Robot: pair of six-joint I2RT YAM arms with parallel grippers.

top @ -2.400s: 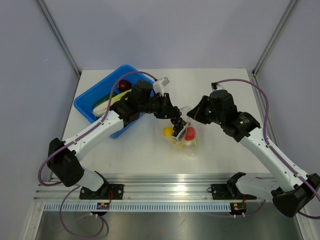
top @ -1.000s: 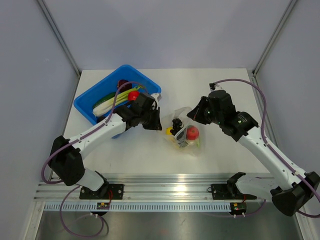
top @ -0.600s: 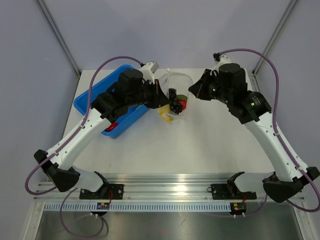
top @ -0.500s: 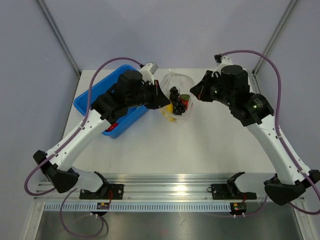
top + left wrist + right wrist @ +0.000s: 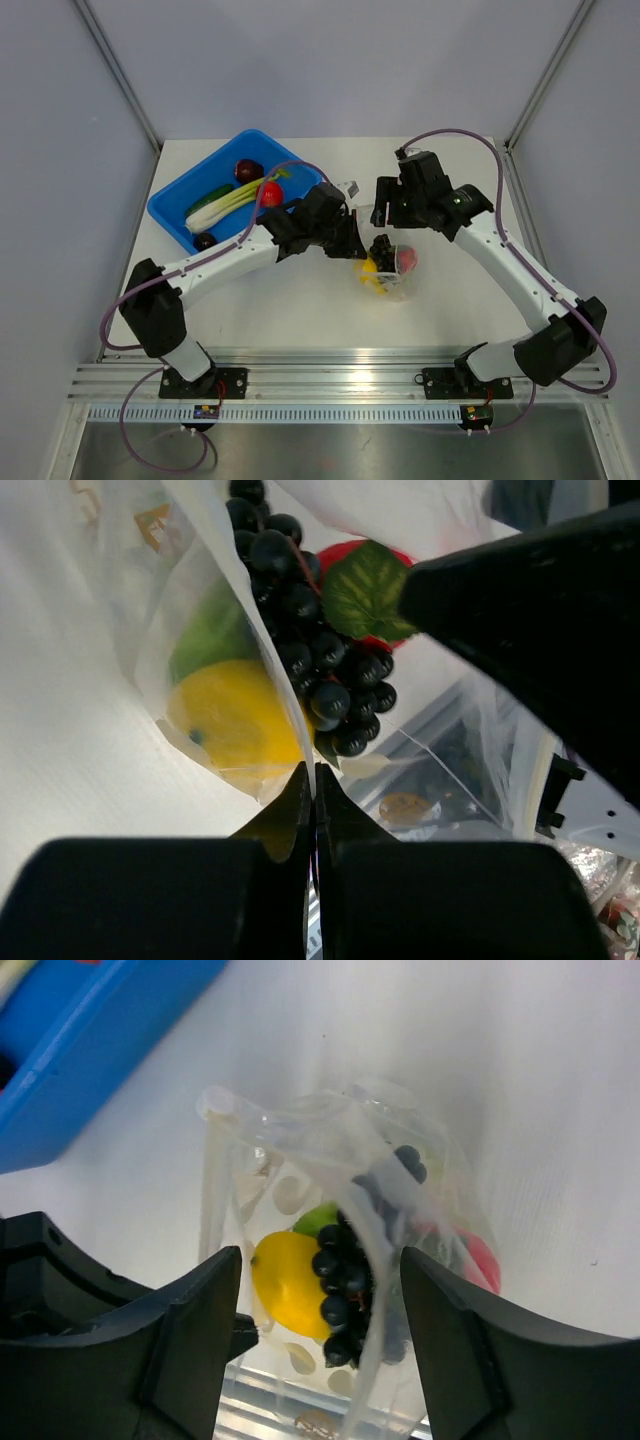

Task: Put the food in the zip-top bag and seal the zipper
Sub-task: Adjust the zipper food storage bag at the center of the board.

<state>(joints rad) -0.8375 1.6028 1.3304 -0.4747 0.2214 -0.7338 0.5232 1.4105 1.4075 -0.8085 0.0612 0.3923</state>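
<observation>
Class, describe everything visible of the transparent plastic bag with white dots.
The thin, crinkly transparent plastic bag, printed with white dots, rests crumpled on the white table, to the right of the blue plastic tub. Through it show a yellow toy piece, a dark purple grape bunch and a red piece. The left tool is shut on its edge. The right tool, open, hangs over it.

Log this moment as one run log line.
left claw shut on zip-top bag | right claw open, straddling bag | grapes, yellow pepper inside bag
</observation>
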